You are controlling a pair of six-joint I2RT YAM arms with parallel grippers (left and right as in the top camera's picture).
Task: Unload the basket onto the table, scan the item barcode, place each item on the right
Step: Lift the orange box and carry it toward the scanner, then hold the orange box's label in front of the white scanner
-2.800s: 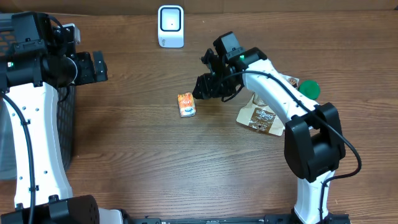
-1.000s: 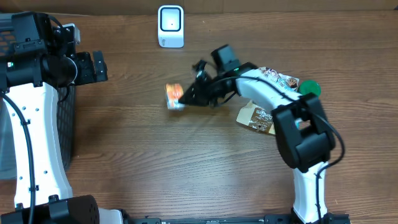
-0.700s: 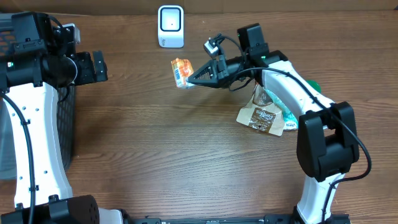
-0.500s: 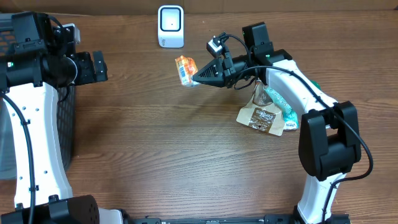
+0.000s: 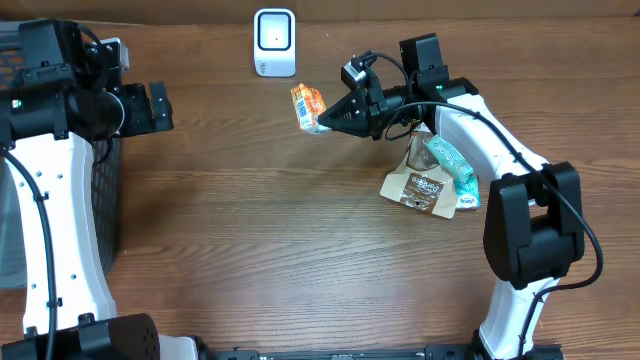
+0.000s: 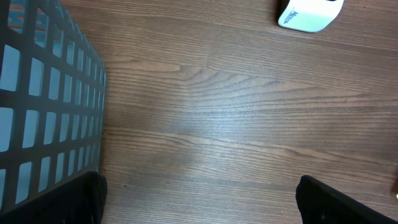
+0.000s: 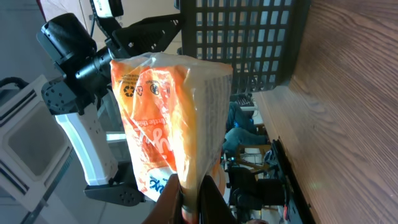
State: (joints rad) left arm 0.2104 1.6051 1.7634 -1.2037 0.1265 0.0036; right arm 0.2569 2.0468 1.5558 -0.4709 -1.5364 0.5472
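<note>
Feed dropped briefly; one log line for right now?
right gripper: shut on orange packet | orange packet: lifted, near scanner | left gripper: open, by basket

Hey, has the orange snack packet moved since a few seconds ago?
Yes. The orange packet, pinched in the right gripper, has travelled toward the white scanner and now hangs in front of it, slightly right.

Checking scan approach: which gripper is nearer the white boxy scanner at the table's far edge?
Right. The right gripper, shut on an orange packet, is just front-right of the white scanner; the open left gripper sits farther off to its left.
</note>
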